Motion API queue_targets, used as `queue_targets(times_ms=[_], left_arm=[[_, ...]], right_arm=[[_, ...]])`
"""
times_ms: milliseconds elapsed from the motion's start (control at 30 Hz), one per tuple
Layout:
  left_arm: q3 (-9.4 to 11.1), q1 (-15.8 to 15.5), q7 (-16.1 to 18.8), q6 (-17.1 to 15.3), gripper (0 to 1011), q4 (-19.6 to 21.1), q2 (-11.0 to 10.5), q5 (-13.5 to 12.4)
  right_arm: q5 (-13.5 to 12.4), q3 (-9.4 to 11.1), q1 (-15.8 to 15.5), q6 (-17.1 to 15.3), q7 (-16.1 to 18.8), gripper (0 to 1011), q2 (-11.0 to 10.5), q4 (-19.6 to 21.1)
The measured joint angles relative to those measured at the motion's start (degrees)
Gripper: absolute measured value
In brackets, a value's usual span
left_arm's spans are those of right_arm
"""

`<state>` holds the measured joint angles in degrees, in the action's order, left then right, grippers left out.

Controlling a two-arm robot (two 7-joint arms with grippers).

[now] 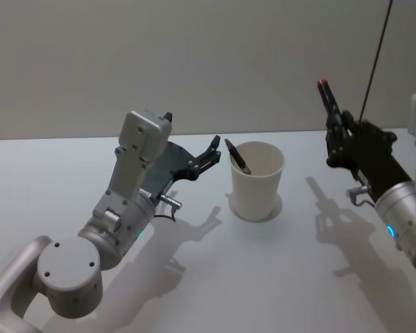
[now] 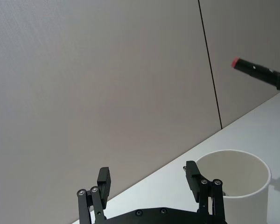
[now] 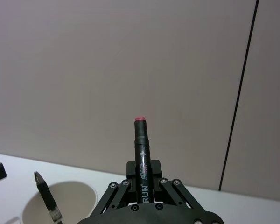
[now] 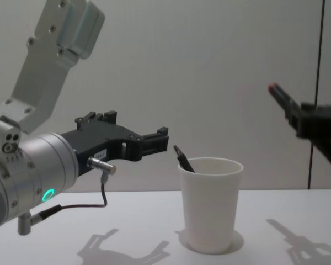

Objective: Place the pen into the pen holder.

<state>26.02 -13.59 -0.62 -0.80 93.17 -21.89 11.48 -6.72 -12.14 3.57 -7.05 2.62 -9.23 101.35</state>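
The pen holder (image 1: 256, 182) (image 4: 209, 205) (image 2: 238, 183) (image 3: 65, 201) is a white paper cup standing upright on the table. A dark pen (image 1: 237, 157) (image 4: 183, 159) (image 3: 47, 199) leans inside it against the rim on the left arm's side. My left gripper (image 1: 209, 154) (image 4: 154, 142) (image 2: 148, 173) hovers open just left of the cup at rim height, nothing between its fingers. My right gripper (image 1: 340, 135) (image 3: 142, 179) (image 4: 314, 124) is raised to the right of the cup, shut on a second black pen (image 1: 328, 98) (image 3: 141, 151) (image 4: 280, 97) (image 2: 256, 71) whose red end points up.
The white table (image 1: 194, 277) runs back to a plain grey wall (image 1: 194, 62). A thin dark vertical line (image 1: 374, 55) marks the wall behind the right arm. The left arm's elbow (image 1: 69, 267) sits low at the front left.
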Motion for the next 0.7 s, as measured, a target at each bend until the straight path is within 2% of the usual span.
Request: queue_targets(times_ms=[367, 700], left_arm=[[0.0, 0.0, 0.0, 0.0, 1001, 0.0, 0.0, 0.0], [0.0, 0.0, 0.0, 0.0, 1001, 0.0, 0.0, 0.0]], right_arm=[[3.72, -0.85, 3.41, 9.61, 4.0, 179, 1.37, -3.19], [7.68, -1.96, 6.68, 15.22, 6.56, 179, 3.2, -8.49]])
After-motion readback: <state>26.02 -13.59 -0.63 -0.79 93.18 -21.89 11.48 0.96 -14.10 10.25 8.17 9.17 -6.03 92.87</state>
